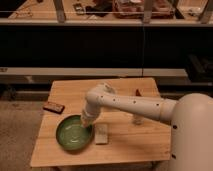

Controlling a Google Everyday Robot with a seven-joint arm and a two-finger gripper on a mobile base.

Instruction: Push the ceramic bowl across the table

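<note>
1. Camera view, arm: the robot's white, smooth-shelled arm (pixel 135 106) reaches from its bulky rounded body at the 4 o'clock corner of the picture toward 9 o'clock, low over the tabletop. It bends at a knobby joint and turns down toward 7 o'clock.
2. The gripper (pixel 86 120) hangs at the end of that downward link with its fingers drawn together, most likely holding something. It sits at the 2 o'clock edge of the bowl and seems to touch the rim.
3. The wide, shallow, round glossy green ceramic bowl (pixel 73 134) stands upright on the table near its 7 o'clock corner. Faint concentric rings show inside it.
4. The rectangular light wooden table (pixel 120 86) has a matte top with plank seams running across it.
5. A small pale flat rectangular block (pixel 102 133) lies just beside the bowl at its 3 o'clock.
6. A dark brown flat rectangular bar (pixel 53 106) lies at the table's 9 o'clock edge, at the bowl's 11 o'clock and apart from it.
7. A small whitish translucent cup (pixel 137 119) stands under the arm, well apart from the bowl.
8. A long dark shelf (pixel 100 47) spans the background at 12 o'clock.
</note>
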